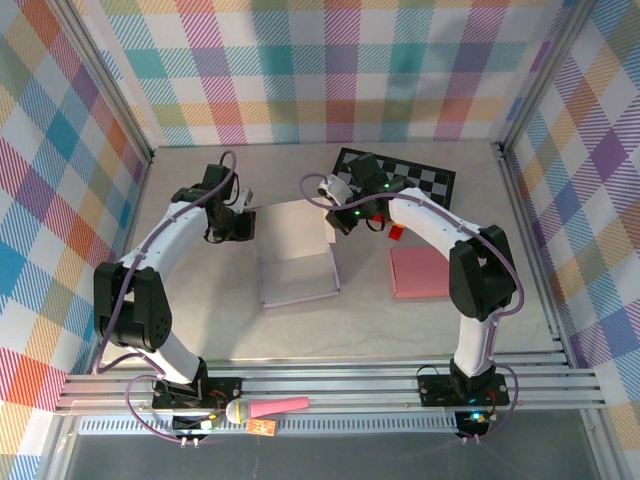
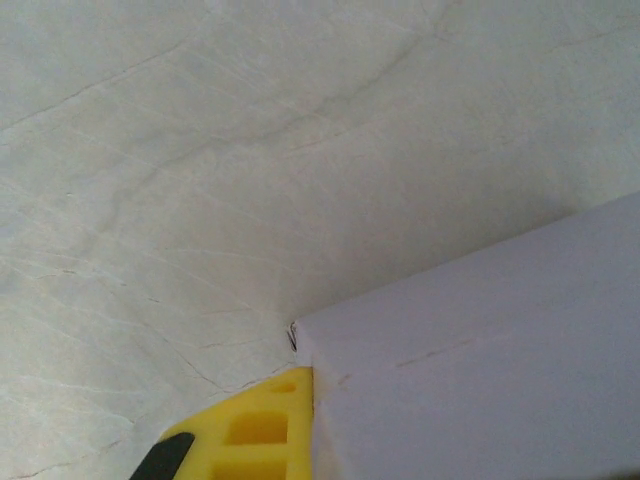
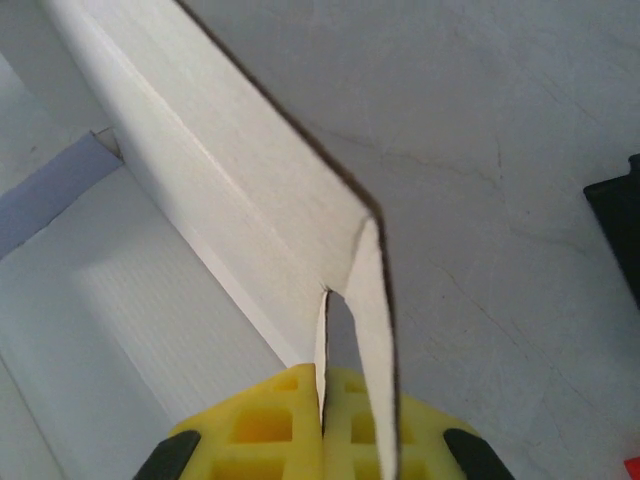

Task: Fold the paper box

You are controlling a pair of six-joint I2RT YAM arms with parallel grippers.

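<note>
The white paper box (image 1: 295, 255) lies partly folded in the middle of the table, its right wall raised. My left gripper (image 1: 243, 222) is at the box's far left corner. In the left wrist view one yellow finger (image 2: 255, 430) presses against the edge of a white panel (image 2: 480, 360) that hides the other finger; the gripper (image 2: 315, 430) is shut on that panel. My right gripper (image 1: 340, 215) is at the far right corner. Its yellow fingers (image 3: 260, 430) meet on a thin upright flap (image 3: 230, 180) of the box, so the gripper (image 3: 322, 420) is shut on it.
A flat pink sheet (image 1: 420, 272) lies right of the box. A black-and-white checkered board (image 1: 400, 178) sits at the back, with a small red piece (image 1: 396, 233) near the right arm. Checkered walls close in three sides. A pink-and-yellow tool (image 1: 265, 408) rests on the front rail.
</note>
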